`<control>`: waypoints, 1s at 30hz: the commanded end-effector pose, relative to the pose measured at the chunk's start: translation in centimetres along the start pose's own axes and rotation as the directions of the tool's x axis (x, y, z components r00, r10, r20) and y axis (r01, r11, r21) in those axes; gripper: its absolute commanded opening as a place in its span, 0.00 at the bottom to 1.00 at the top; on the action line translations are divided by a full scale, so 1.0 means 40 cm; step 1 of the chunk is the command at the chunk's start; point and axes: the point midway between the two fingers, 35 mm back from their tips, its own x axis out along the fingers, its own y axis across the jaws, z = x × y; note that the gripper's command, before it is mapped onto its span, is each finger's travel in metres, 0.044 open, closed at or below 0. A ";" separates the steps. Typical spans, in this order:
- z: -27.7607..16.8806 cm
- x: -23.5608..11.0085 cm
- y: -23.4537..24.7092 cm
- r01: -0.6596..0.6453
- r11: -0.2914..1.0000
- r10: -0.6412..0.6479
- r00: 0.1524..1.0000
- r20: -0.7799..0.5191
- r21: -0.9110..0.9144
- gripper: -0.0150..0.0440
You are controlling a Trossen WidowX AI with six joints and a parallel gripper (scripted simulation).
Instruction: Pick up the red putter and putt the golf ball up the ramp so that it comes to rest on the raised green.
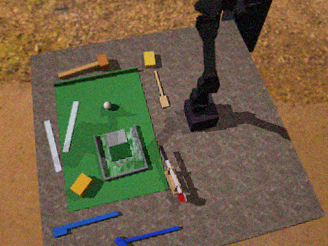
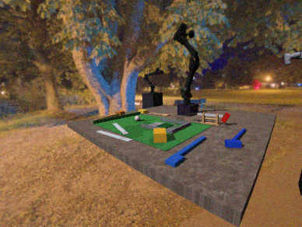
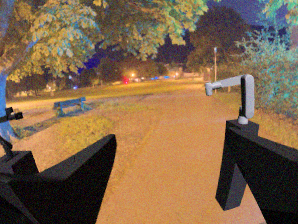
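Arm (image 1: pixel 208 45) standing tall off its dark base block (image 1: pixel 201 114), right of centre in the top view, folded up toward the upper right corner. Gripper (image 3: pixel 166 183) released, jaws spread wide with nothing but sandy ground showing between them in the wrist view. High above everything, well apart from every object on the slab.

Grey speckled slab (image 1: pixel 260 184), rough like stone, thick edge visible in the exterior view, broad bare stretch across its lower right. Flat green mat (image 1: pixel 125 89) filling the left half, dark green strip along its upper edge.

Golf ball (image 1: pixel 107 105), small and white, sitting on the mat's upper part, open green around it. Below it the raised green (image 1: pixel 120 153), a square grey-walled box with a pale ramp face on its upper side and a green patch inside.

Red putter (image 1: pixel 174 176) lying just off the mat's right edge, lower centre of the top view: pale shaft, red head at the bottom end, resting across a small wooden rack (image 2: pixel 210 118).

Clutter along the edges: two pale flat bars (image 1: pixel 62 133) at left, yellow block (image 1: pixel 81 184) on the mat's lower left corner, second yellow block (image 1: pixel 149 58) up top, wooden mallet (image 1: pixel 85 66), slim wooden putter (image 1: pixel 160 90), two blue putters (image 1: pixel 116 230) along the bottom.
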 end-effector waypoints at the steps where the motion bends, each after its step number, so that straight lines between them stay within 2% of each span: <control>1: 0.000 -0.001 0.006 -0.008 1.000 0.008 1.000 0.003 -0.005 0.98; 8: -0.018 -0.078 0.215 -0.287 0.938 0.307 0.948 0.084 -0.196 1.00; 14: -0.050 -0.213 0.378 -0.501 0.779 0.580 0.804 0.130 -0.378 1.00; 22: -0.125 -0.467 0.526 -0.655 0.460 0.864 0.485 0.133 -0.600 1.00; 30: -0.248 -0.767 0.577 -0.630 0.101 0.994 0.093 0.054 -0.770 1.00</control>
